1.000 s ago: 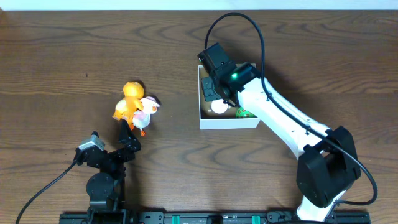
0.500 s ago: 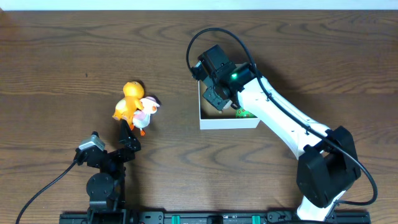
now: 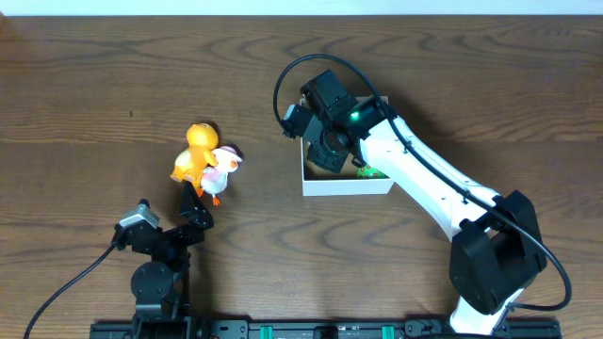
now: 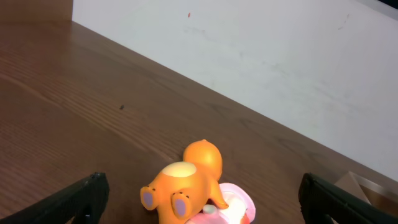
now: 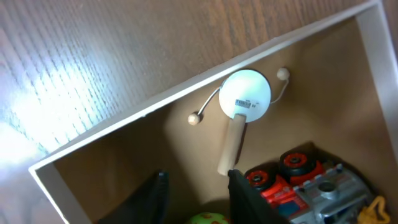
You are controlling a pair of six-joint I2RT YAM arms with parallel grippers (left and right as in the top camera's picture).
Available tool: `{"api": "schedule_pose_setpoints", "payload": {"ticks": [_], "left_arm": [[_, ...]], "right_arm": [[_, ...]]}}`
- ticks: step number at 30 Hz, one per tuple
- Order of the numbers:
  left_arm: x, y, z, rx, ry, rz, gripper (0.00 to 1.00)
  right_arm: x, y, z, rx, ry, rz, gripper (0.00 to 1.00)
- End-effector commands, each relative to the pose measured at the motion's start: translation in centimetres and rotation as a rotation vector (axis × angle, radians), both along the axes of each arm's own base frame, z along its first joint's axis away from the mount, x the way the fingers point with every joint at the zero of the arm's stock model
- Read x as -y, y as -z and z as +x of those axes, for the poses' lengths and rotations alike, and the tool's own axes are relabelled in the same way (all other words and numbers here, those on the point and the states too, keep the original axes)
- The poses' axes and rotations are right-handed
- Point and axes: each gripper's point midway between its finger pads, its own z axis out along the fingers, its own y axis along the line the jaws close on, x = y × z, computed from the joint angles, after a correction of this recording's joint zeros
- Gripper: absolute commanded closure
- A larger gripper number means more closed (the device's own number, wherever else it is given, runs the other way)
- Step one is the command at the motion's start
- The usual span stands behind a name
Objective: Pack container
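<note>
**Handling (judged).** The container [image 3: 347, 186] looks like thin card, so probably light and easily flexed. It would likely skid on the wood if nudged. The best hold would be a pinch over the rim at mid-wall, on the free 6 o'clock or 9 o'clock side. With its load, lifting by one wall could bend it, so it is better left where it sits and filled from above.

**Appearance.** Small, square and shallow, with white walls, a tan floor and an open top. The right wrist view shows bare floor [image 5: 177, 146] beside the contents.
- A rattle drum [image 5: 247, 93]: white disc, wooden stick, two beads on strings. It lies flat, clear of the fingers.
- A toy car [image 5: 305, 180], red and grey.
- A green piece [image 5: 208, 219] at the frame edge, too cut off to identify.

**Position.** Just to the 3 o'clock side of the middle of the table [image 3: 94, 75]. The right arm [image 3: 424, 184] hides the container's 12-to-3 o'clock part.

**Effectors.**
- The right gripper [image 5: 199, 199] hangs over the container's interior. Its jaws are a little apart, with nothing seen clamped.
- The left gripper [image 4: 202, 190] is spread to its widest and empty, at 6 o'clock of the loose toys.

**Unpacked.** The orange toy [image 3: 196, 151] and the pink-and-white toy [image 3: 222, 169] touch each other, well apart from the container at its 9 o'clock.
</note>
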Motion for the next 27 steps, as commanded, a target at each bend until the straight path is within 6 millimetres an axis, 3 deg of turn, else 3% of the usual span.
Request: {"api": "schedule_pose_setpoints", "payload": {"ticks": [1, 6, 9, 14, 19, 21, 27], "left_arm": [[-0.2, 1.9, -0.1, -0.06, -0.007, 0.015, 0.02], [-0.2, 1.9, -0.1, -0.06, -0.007, 0.015, 0.02], [-0.2, 1.9, -0.1, -0.06, -0.008, 0.015, 0.02], [-0.2, 1.9, -0.1, -0.06, -0.007, 0.015, 0.02], [-0.2, 1.9, -0.1, -0.06, -0.008, 0.015, 0.02], [-0.2, 1.9, -0.1, -0.06, -0.008, 0.015, 0.02], [-0.2, 1.9, -0.1, -0.06, -0.007, 0.016, 0.02]], "right_arm": [[-0.6, 0.6, -0.4, -0.021, 0.011, 0.018, 0.62], [-1.0, 0.0, 0.7, 0.004, 0.101, 0.064, 0.52], [0.4, -0.6, 2.4, 0.054, 0.26, 0.065, 0.46], [5.3, -2.6, 5.6, 0.127, 0.597, 0.096, 0.31], [11.7, -4.5, 7.0, 0.124, 0.834, 0.138, 0.25], [14.5, -4.8, 7.2, 0.119, 0.893, 0.123, 0.01], [22.0, -4.0, 6.6, 0.072, 0.987, 0.027, 0.01]]}}
